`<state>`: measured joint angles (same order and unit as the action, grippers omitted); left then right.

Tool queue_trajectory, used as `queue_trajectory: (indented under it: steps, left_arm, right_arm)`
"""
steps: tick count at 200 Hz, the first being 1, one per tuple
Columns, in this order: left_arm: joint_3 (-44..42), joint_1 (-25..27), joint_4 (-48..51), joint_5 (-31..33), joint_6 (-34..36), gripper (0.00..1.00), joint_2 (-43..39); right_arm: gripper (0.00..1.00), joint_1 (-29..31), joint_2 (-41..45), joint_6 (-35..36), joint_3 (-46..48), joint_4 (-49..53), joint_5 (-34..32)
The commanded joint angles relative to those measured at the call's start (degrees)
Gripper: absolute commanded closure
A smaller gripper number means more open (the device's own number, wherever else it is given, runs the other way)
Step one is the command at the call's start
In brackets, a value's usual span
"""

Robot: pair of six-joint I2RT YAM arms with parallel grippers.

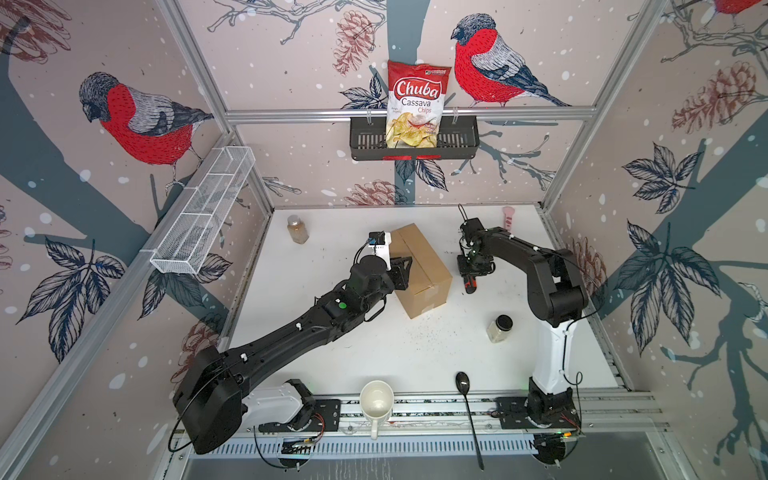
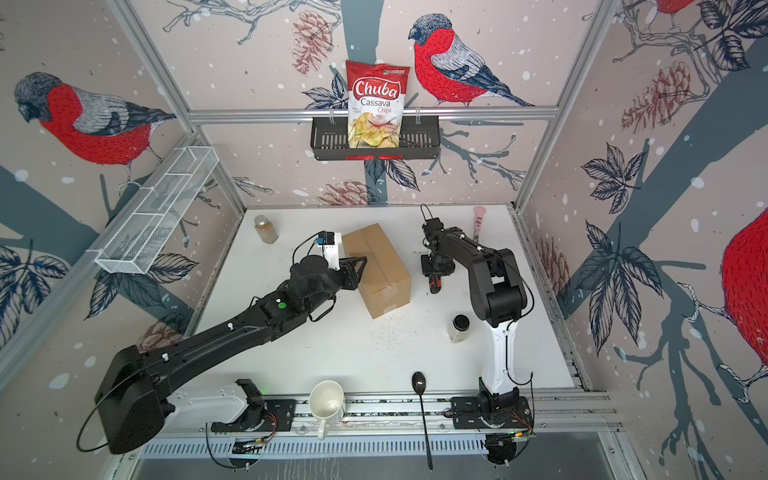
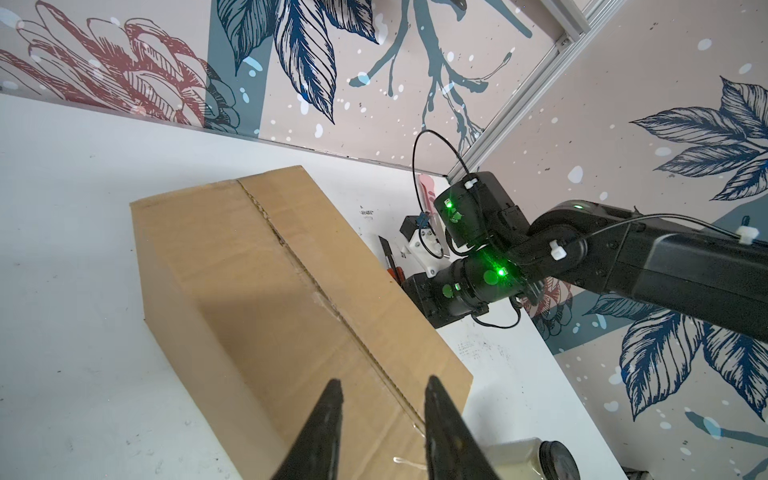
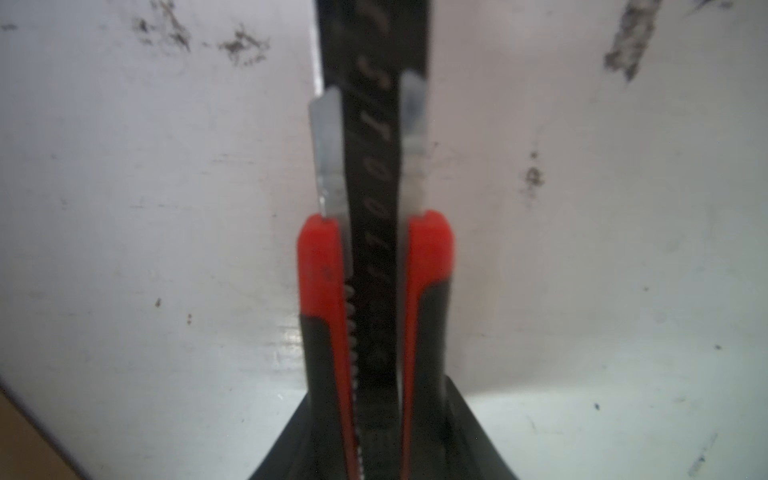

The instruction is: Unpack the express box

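Observation:
The express box (image 1: pixel 419 266) (image 2: pixel 376 266) is a brown carton that lies closed in the middle of the white table. In the left wrist view its top seam (image 3: pixel 291 253) looks ragged, like a slit. My left gripper (image 1: pixel 400 271) (image 2: pixel 354 270) (image 3: pixel 382 386) hovers over the box's near left end, open, with nothing between its fingers. My right gripper (image 1: pixel 471 277) (image 2: pixel 434 277) (image 4: pixel 376 395) is low over the table just right of the box. It is part open around a red and black utility knife (image 4: pixel 374 249) (image 1: pixel 470 286) whose blade is out and points along the table.
A black-lidded jar (image 1: pixel 500 328) stands right of the box front and a brown spice jar (image 1: pixel 298 228) at the back left. A pink-handled tool (image 1: pixel 508 218) lies at the back right. A mug (image 1: pixel 376 401) and black spoon (image 1: pixel 467 399) lie at the front edge. The wall basket (image 1: pixel 457 143) holds a chips bag (image 1: pixel 417 104).

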<state>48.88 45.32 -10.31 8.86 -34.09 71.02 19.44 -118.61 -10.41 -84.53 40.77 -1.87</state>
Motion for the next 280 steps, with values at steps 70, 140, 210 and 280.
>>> queue_trajectory:
  steps: [70, 140, 210, 280]
  left_arm:
    - [-1.53, -0.32, -1.95, -0.32, -0.10, 0.65, -1.42]
    - [2.64, -0.92, -0.55, -5.37, -0.81, 0.54, 2.69]
    - [17.06, -2.96, 2.72, -18.61, -0.02, 0.37, 16.77]
    - [21.88, -4.10, -4.05, -24.21, -4.05, 0.31, 24.85]
  right_arm:
    - [0.58, 2.09, 4.51, -4.63, 7.35, -0.09, -2.54]
    - [0.88, 0.42, 8.34, -3.18, 5.87, 0.02, -1.01]
    - [0.90, 3.32, 18.10, -0.64, -1.27, 8.43, 0.40]
    - [0.91, 9.76, 26.04, -0.37, -5.03, 12.21, 0.56]
